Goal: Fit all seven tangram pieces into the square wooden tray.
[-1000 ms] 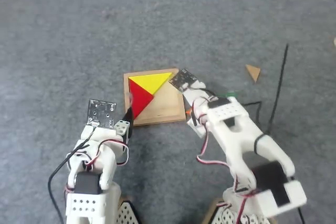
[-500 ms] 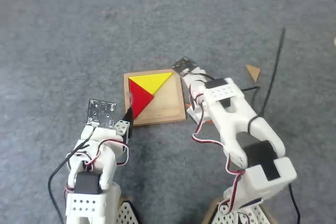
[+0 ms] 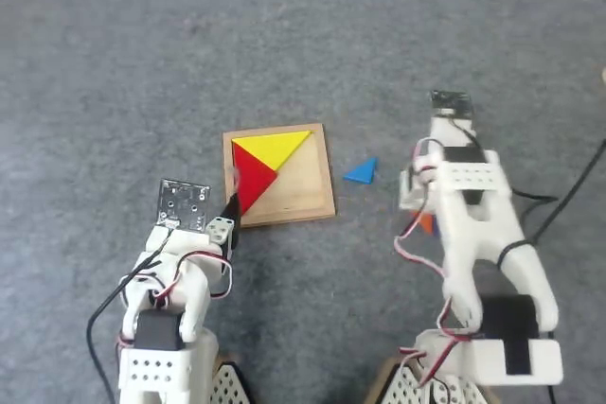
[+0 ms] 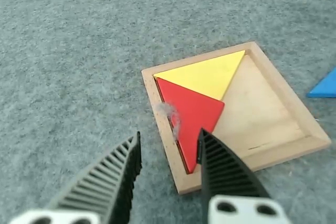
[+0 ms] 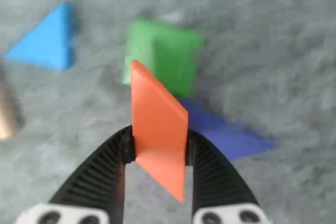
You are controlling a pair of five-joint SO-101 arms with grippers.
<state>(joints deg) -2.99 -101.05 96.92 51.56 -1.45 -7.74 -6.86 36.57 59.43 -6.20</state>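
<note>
Grey, felt-like covering spreads over the whole bench (image 3: 142,73). Square wooden tray (image 3: 308,198) lies flat near the middle, ahead of the left arm. Two pieces sit inside it: a yellow triangle (image 3: 272,148) along the far edge and a red triangle (image 3: 252,180) along the left edge, meeting edge to edge. The rest of the tray floor shows as plain wood.

Left gripper (image 4: 169,142) is at the tray's near left corner, fingers moderately apart with nothing between them. One fingertip overlaps the red triangle in the left wrist view; the other is over the covering just outside the rim. Contact with the tray cannot be confirmed.

Light blue triangle (image 3: 362,172) lies on the covering just right of the tray, apart from it.

Right gripper (image 5: 157,141) is further right, fingers closed on an orange parallelogram (image 5: 157,129) held flat above the covering. On the covering under and beside it lie a green square (image 5: 168,56) and a dark blue triangle (image 5: 228,136), close together; whether they touch cannot be determined
</note>
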